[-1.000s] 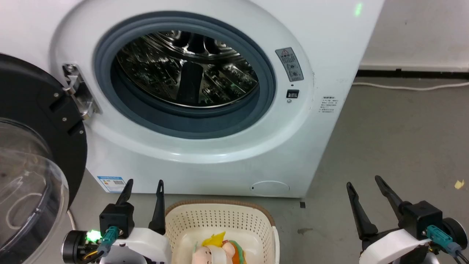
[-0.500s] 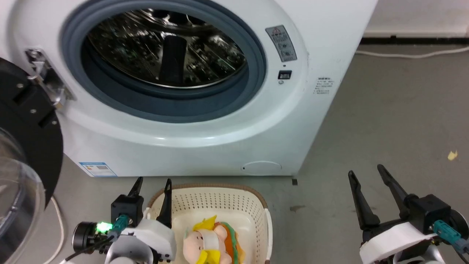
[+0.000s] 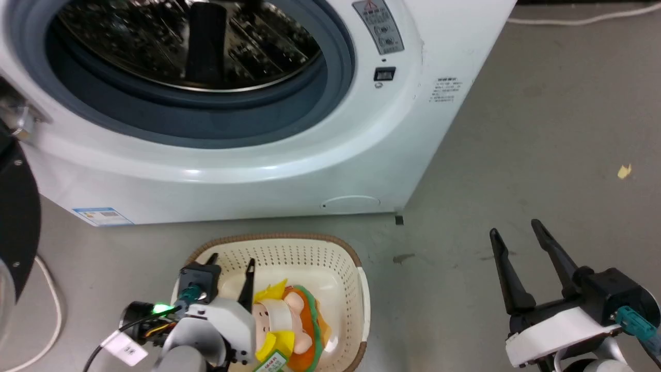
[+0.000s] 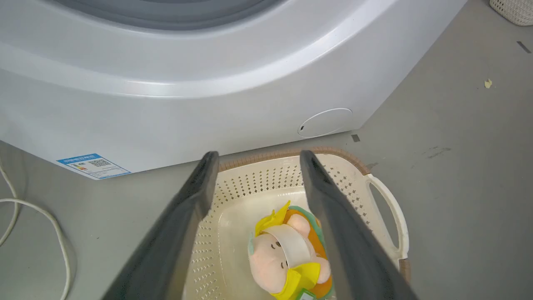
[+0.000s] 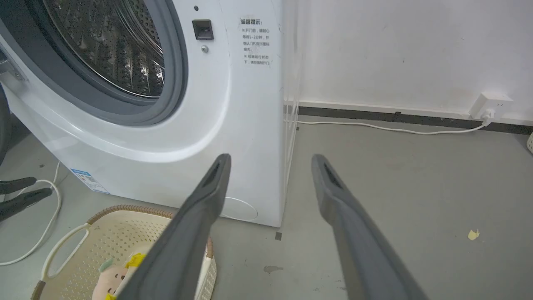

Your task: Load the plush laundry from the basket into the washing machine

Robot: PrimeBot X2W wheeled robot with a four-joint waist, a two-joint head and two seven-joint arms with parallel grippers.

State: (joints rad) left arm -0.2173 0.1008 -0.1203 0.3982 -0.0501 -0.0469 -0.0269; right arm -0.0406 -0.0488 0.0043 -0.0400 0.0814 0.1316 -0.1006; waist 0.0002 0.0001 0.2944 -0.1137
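Observation:
The plush laundry (image 3: 292, 318), a pinkish toy with an orange bun, green layer and yellow parts, lies in the cream perforated basket (image 3: 310, 261) on the floor before the washing machine (image 3: 258, 170). My left gripper (image 3: 232, 260) hangs open over the basket's left part, its right finger just left of the toy. In the left wrist view the open left gripper (image 4: 258, 155) frames the toy (image 4: 283, 258) and the basket (image 4: 374, 183), without touching the toy. My right gripper (image 3: 514, 228) stands open and empty over bare floor to the right. The right gripper (image 5: 271, 157) points at the washer's corner (image 5: 233, 125).
The washer's black-framed door (image 3: 15, 217) stands open at the far left, the steel drum (image 3: 186, 46) exposed. A white cable (image 3: 51, 310) lies on the floor left of the basket. Another cable (image 5: 374, 127) runs along the wall. A yellow scrap (image 3: 624, 171) lies on the grey floor.
The head camera has tilted down, so the washer has slid up the picture. My left gripper has moved from beside the basket's left rim to over its inside, next to the toy.

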